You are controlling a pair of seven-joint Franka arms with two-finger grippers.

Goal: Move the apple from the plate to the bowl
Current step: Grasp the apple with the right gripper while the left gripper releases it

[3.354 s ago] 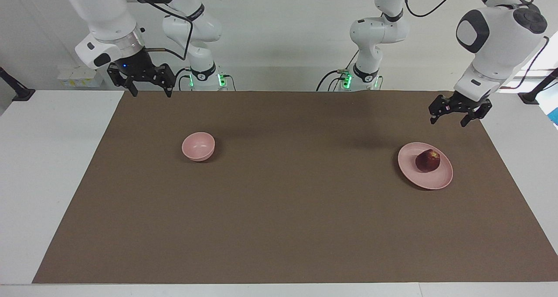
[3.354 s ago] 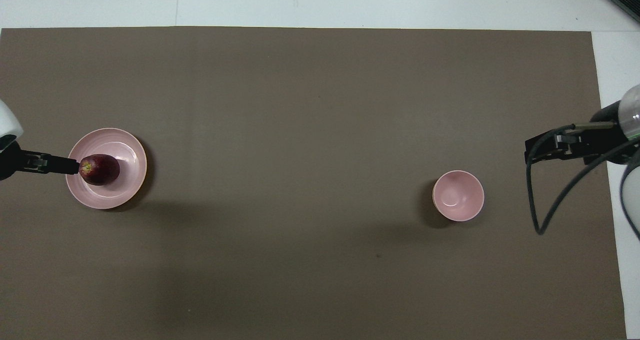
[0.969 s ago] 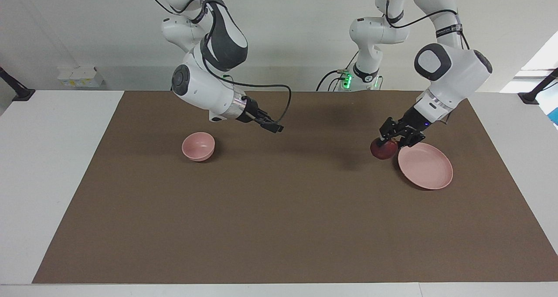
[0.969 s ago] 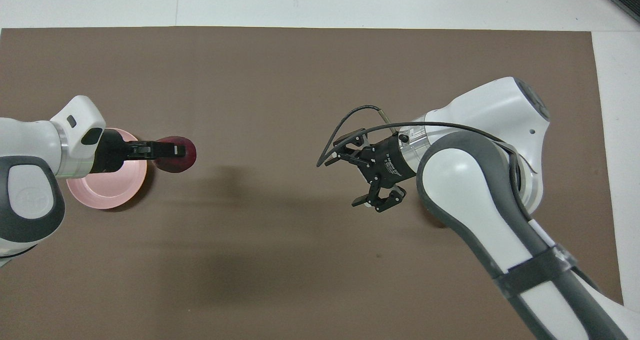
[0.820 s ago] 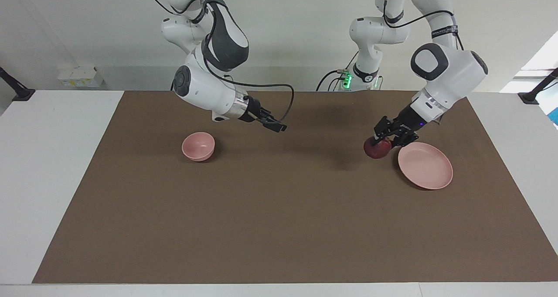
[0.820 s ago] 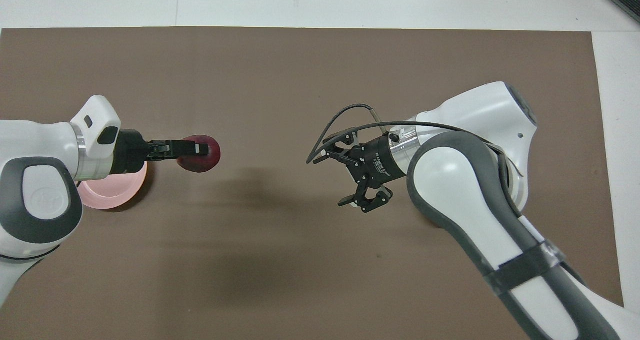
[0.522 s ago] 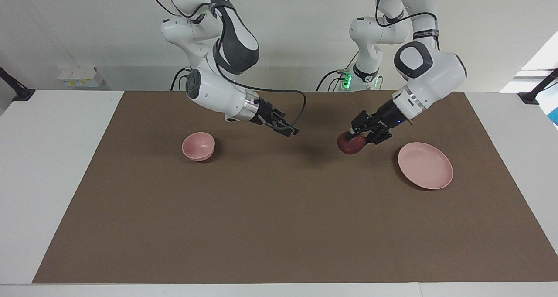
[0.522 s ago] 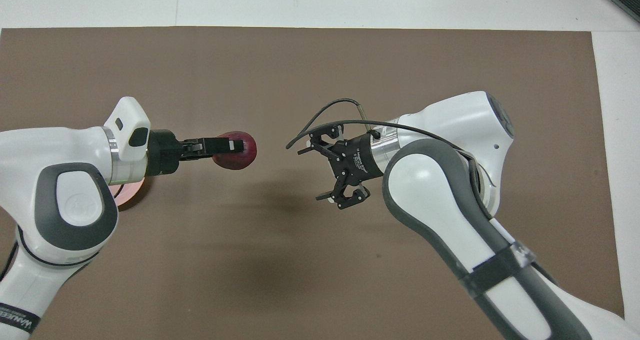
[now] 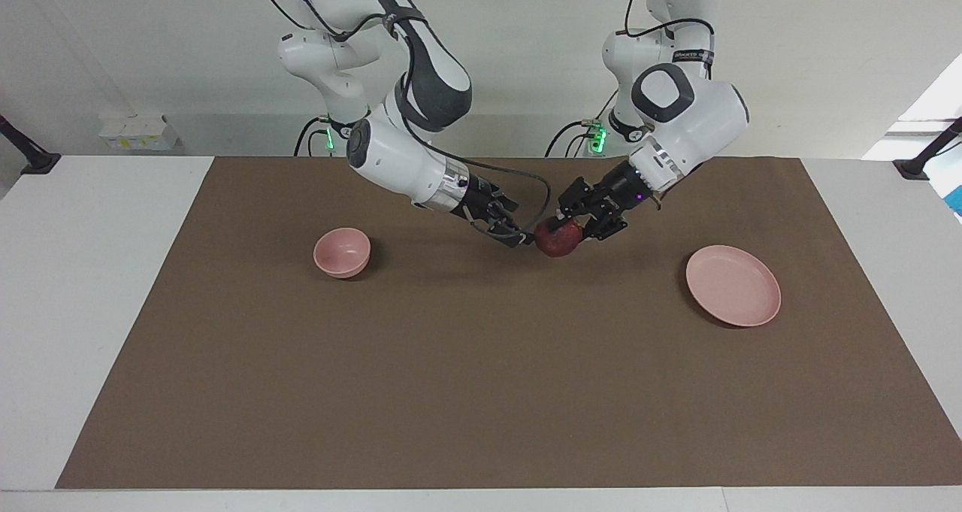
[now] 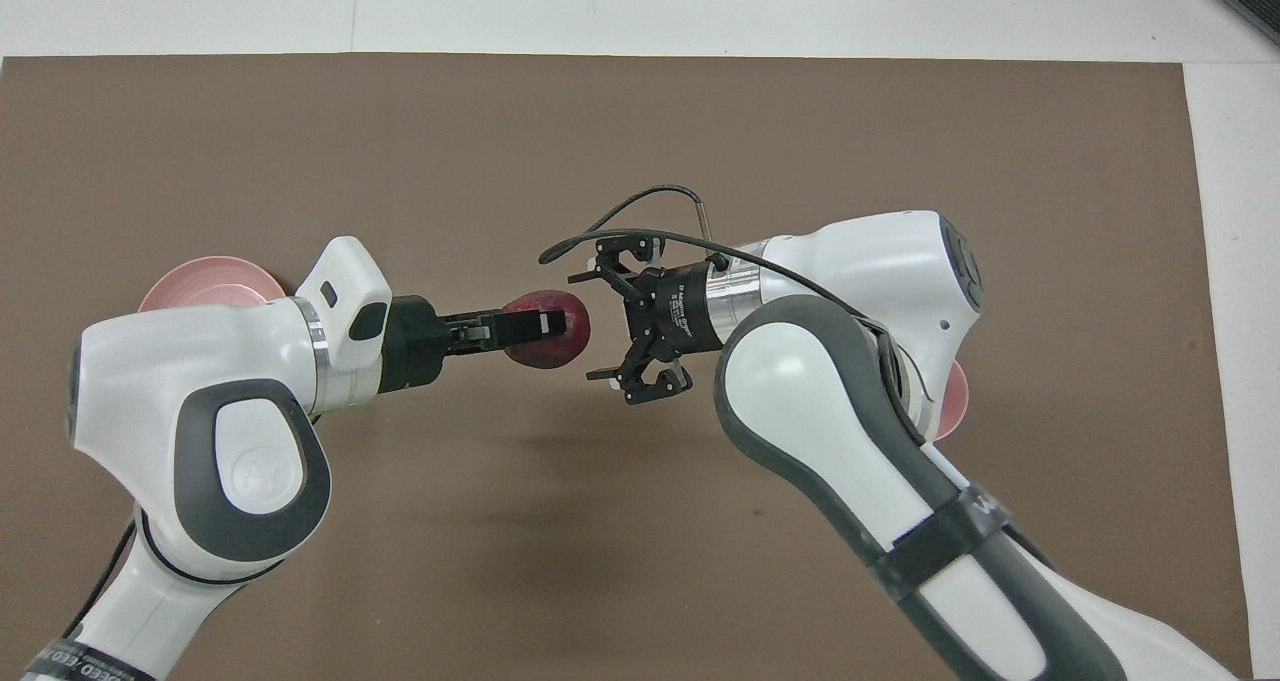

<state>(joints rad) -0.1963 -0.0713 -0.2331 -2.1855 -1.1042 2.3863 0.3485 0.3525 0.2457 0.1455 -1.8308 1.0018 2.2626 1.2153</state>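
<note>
Left hand (image 9: 565,228) clamps the one small dark red apple (image 9: 557,239) mid-desk; right hand (image 10: 598,323), fingers spread wide, empty, just beside apple, perhaps touching. One pale pink plate (image 9: 733,295), one small pink bowl (image 9: 342,252).

Surface finishes
Matt brown table mat (image 9: 481,392); smooth pale pink plastic-looking plate (image 9: 744,305) and bowl (image 9: 342,252); glossy maroon apple (image 9: 558,239).

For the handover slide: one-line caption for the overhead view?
Left gripper holds the apple above mid-table, facing the open right gripper.
</note>
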